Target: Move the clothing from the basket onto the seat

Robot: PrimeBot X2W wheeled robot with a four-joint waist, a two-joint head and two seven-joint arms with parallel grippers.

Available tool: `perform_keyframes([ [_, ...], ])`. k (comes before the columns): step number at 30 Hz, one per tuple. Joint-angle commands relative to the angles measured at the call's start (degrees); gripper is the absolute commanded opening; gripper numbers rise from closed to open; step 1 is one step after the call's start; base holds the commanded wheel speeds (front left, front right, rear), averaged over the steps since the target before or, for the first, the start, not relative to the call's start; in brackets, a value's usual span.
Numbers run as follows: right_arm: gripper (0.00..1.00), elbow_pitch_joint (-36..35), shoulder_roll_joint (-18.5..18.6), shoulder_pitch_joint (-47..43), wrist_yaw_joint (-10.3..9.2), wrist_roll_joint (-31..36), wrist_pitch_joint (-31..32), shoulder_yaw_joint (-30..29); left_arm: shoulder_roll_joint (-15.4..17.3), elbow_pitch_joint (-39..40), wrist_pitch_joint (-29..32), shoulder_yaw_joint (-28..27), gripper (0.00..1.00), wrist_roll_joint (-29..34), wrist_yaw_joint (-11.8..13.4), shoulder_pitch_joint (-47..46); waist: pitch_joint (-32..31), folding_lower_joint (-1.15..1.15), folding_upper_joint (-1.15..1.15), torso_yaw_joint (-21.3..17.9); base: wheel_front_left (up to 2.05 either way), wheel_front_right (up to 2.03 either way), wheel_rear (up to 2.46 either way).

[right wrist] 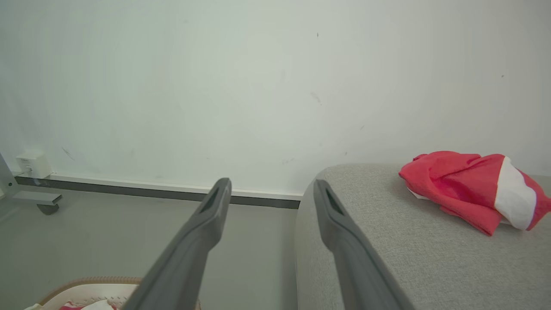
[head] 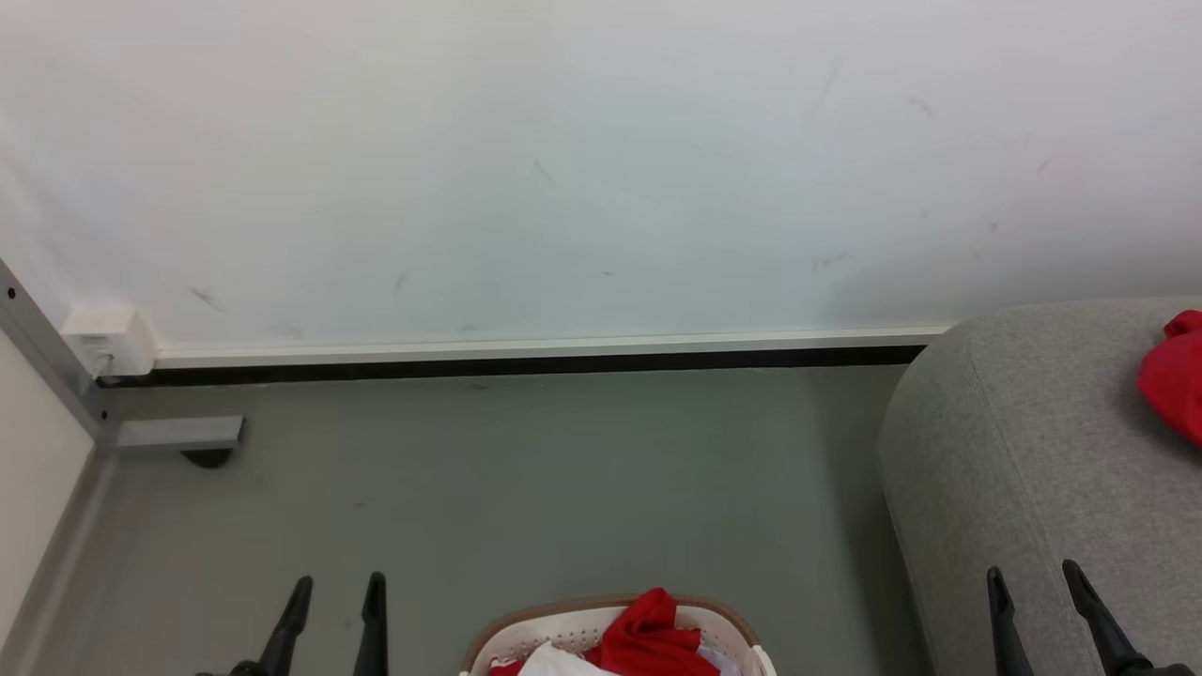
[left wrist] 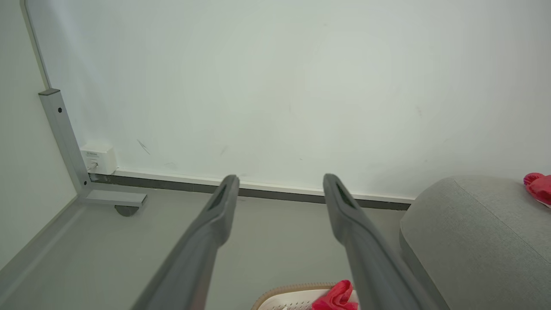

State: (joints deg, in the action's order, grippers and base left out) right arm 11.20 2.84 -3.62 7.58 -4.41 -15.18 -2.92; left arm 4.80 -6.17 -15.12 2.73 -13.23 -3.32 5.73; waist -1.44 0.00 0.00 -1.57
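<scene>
My left hand [head: 339, 580] and right hand [head: 1032, 569] hang spread and empty, since one garment [right wrist: 452, 185] lies on the seat [head: 1014, 451] and more clothing [head: 648, 634] waits in the basket [head: 521, 640].

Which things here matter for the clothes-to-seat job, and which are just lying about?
Job:
- basket
- clothing in it
- seat
- red garment lying on it
- left gripper and right gripper, both open and empty

Lying about:
- metal frame foot with caster
- white wall box
- skirting board
</scene>
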Motion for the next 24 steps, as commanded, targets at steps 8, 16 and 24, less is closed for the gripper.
perform_keyframes([
  [8,1.00,-1.28,0.11,1.65,-0.16,0.65,0.05,-1.43,-0.83,-0.76,-0.05,1.01,1.00,3.28,-2.28,-2.66,2.65,0.00,0.00,-0.61,0.00,0.00,0.00],
  [16,1.00,-4.79,0.10,6.42,-0.16,0.73,0.05,-2.46,2.89,-6.88,1.53,13.37,1.00,8.07,-4.08,-13.74,12.79,0.00,0.00,-1.81,0.00,0.00,0.00],
  [24,1.00,-8.76,0.08,12.72,-0.15,-0.55,0.05,-1.09,9.21,-16.28,10.81,34.22,1.00,7.76,-4.11,-28.29,23.32,0.00,0.00,-5.54,0.00,0.00,0.00],
])
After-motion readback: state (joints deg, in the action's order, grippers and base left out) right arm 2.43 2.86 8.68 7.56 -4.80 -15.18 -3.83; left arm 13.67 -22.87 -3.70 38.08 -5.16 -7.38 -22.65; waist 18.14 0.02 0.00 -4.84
